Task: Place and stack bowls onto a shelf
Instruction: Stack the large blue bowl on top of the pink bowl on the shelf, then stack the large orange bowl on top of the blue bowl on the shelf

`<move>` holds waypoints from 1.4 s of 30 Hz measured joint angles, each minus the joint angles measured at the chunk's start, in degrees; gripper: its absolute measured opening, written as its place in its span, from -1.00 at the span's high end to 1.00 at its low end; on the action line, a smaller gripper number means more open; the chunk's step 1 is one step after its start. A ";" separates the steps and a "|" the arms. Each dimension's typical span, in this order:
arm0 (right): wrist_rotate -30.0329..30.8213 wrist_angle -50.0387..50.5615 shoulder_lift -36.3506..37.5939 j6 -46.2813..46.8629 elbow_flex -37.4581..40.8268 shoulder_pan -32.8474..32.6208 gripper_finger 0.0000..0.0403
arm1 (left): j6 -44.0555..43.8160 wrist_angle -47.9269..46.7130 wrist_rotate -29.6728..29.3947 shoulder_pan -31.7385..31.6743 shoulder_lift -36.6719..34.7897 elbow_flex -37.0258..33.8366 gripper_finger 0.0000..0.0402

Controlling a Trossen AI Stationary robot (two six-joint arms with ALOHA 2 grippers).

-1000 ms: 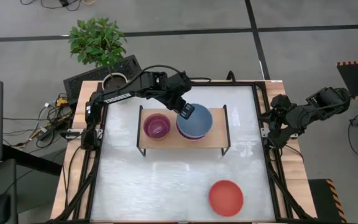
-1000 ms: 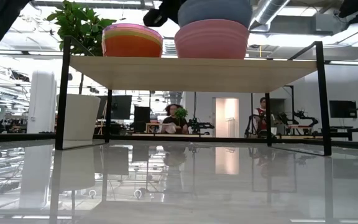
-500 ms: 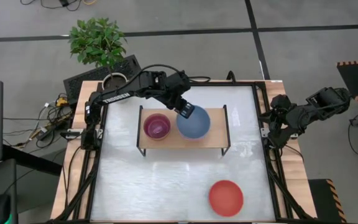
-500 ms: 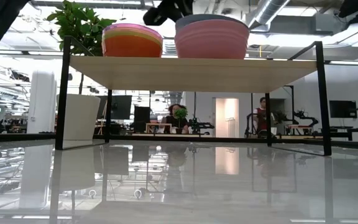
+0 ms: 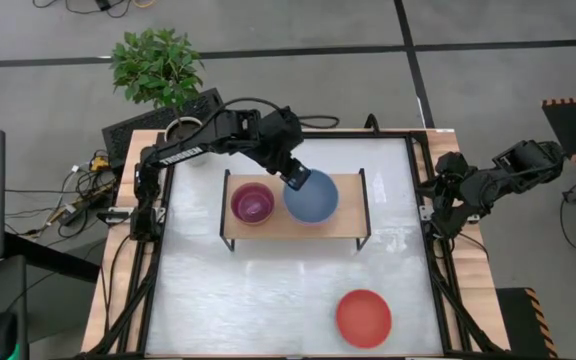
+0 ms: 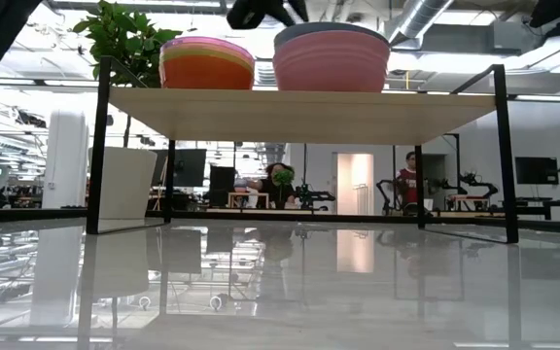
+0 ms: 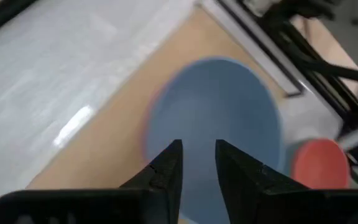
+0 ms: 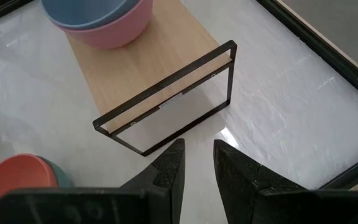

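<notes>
I have the left end effector (image 5: 294, 180) just above the back rim of the blue bowl (image 5: 311, 197), fingers parted with a narrow gap and nothing between them, so the bowl is released. It sits nested in a pink bowl (image 6: 331, 60) near the middle of the shelf (image 5: 346, 226). Beside it, toward the shelf's left end, stands a second stack (image 5: 253, 203), purple inside from above and orange and yellow-green from the side. The shelf stands across the back half of the desk (image 5: 268, 300).

One red bowl (image 5: 364, 317) is not yet shelved, lying near the desk's front right corner; the right wrist view shows it resting on something teal. I judge these bowls light, rigid and smooth plastic, so slippery under the fingers and easy to tip. I would pinch the rim wall, one finger inside and one outside, and lower gently so the stack beneath does not shift.

The right end effector (image 8: 194, 163) waits off the desk's right edge, fingers slightly apart and empty. The shelf's black end frame (image 8: 166, 102) rises above the board at each end, so a bowl must come in over it. A potted plant (image 5: 158, 65) stands beyond the back left corner, clear of the work.
</notes>
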State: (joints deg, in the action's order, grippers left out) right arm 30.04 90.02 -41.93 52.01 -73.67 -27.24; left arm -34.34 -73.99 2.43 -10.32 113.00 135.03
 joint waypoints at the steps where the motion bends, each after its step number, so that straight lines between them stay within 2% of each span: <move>1: 0.00 0.00 0.00 0.00 0.00 0.00 0.44 | 0.72 0.35 0.37 0.43 0.00 -0.03 0.64; 8: 0.00 0.00 0.02 0.00 0.00 0.02 0.44 | 2.73 -3.24 -1.35 1.22 1.41 -0.16 0.97; 12: 0.00 0.00 0.00 0.00 0.00 0.00 0.44 | 1.64 -4.96 -4.19 0.58 1.39 -1.24 0.99; 24: 0.00 0.00 0.00 0.00 0.00 0.00 0.44 | 0.82 -3.45 -4.34 0.25 1.52 -6.96 1.00; 29: 0.00 -0.01 0.00 0.00 0.00 0.01 0.44 | 0.61 -3.79 -3.76 0.25 1.50 -6.36 1.00; 33: 0.00 0.00 0.02 0.00 0.02 0.02 0.44 | -0.16 -4.69 -2.92 0.54 1.29 -2.36 1.00; 35: 0.00 0.00 0.00 0.00 0.00 0.00 0.44 | 0.20 -3.55 -2.07 1.55 1.25 -0.15 1.00; 42: 0.00 -0.02 0.02 0.02 0.02 0.02 0.44 | 0.41 10.92 0.31 9.41 1.25 -0.25 1.00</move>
State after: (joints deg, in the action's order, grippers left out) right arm 30.04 90.00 -41.91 52.03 -73.65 -27.23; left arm -33.94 -63.06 2.74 -0.90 114.25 134.78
